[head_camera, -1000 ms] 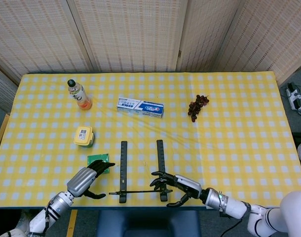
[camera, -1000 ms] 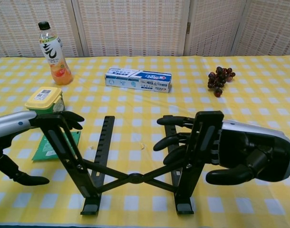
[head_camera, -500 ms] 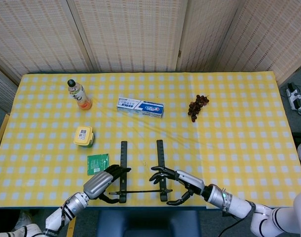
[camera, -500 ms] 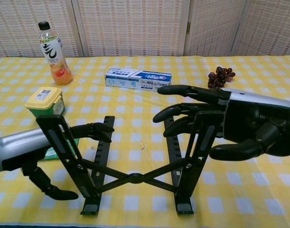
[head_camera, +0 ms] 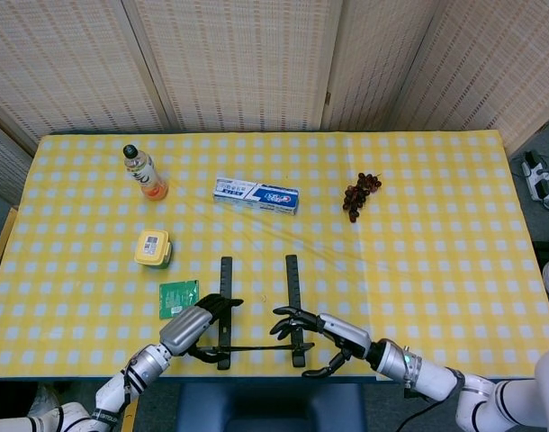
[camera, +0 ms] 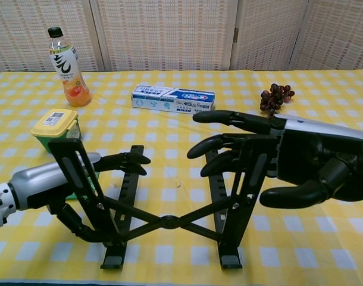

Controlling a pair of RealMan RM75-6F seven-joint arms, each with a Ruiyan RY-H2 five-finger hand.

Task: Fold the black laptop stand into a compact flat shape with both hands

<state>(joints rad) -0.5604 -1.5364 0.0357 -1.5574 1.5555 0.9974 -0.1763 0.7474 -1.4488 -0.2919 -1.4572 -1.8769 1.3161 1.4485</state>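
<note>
Chest view: unfolded stand [camera: 169, 223] gripped at its left upright by left hand [camera: 53, 185], right hand [camera: 288, 161] spread, unclenched, against its right upright.

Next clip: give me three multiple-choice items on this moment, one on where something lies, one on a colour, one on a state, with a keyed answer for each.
1. Where do the grapes lie relative to the toothpaste box?
A. To its right
B. To its left
C. On top of it

2. What colour is the bottle's cap?
A. Red
B. Black
C. White

3. What state is the laptop stand in?
A. Folded flat
B. Lying on its side
C. Unfolded, uprights raised

Answers:
1 A: the grapes sit right of the toothpaste box.
2 B: the bottle has a black cap.
3 C: the laptop stand shows crossed bars and raised uprights, with the left hand and right hand at its two sides.
</note>
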